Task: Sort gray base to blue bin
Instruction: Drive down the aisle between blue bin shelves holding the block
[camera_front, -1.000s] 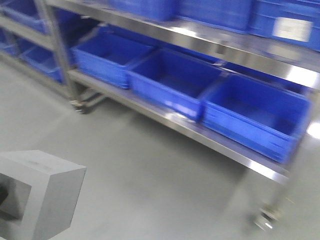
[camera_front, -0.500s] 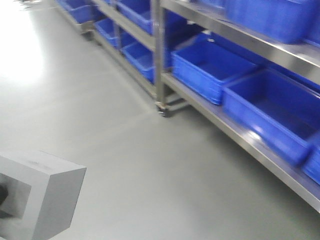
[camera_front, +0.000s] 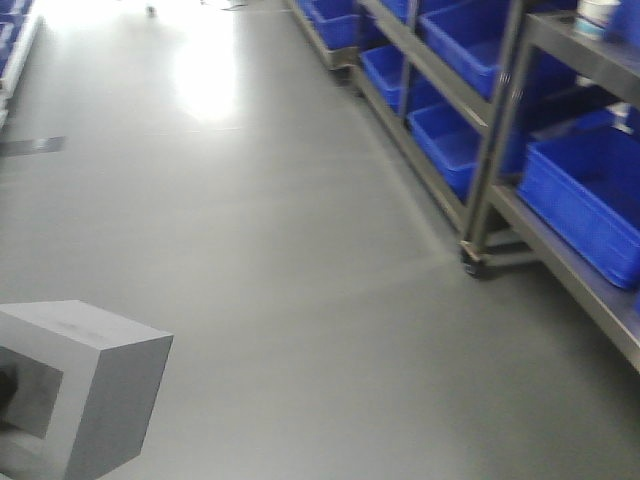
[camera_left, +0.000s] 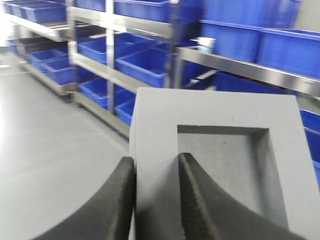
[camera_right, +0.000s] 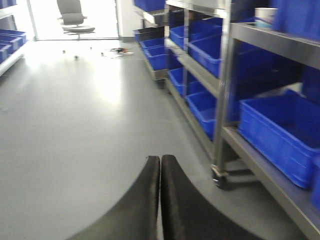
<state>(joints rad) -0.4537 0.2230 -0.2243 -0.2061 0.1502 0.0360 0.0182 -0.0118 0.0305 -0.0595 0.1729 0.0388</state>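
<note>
Fingers of my left gripper (camera_left: 155, 160) are clamped on one wall of the single gray base (camera_left: 220, 150), one outside and one inside its square recess, which faces the wrist camera.

Front view: the gray base (camera_front: 110, 390) sits bottom-left, recess turned left, cube-like with no clear long axis.

Right wrist: my right gripper (camera_right: 160, 165) has both fingers pressed together. The nearest blue bin (camera_right: 280, 135) shows only bare inner walls.

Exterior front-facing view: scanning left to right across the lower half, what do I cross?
The gray base in the lower-left corner → bare floor → rack post with its caster → blue shelf bin at the right edge.
</note>
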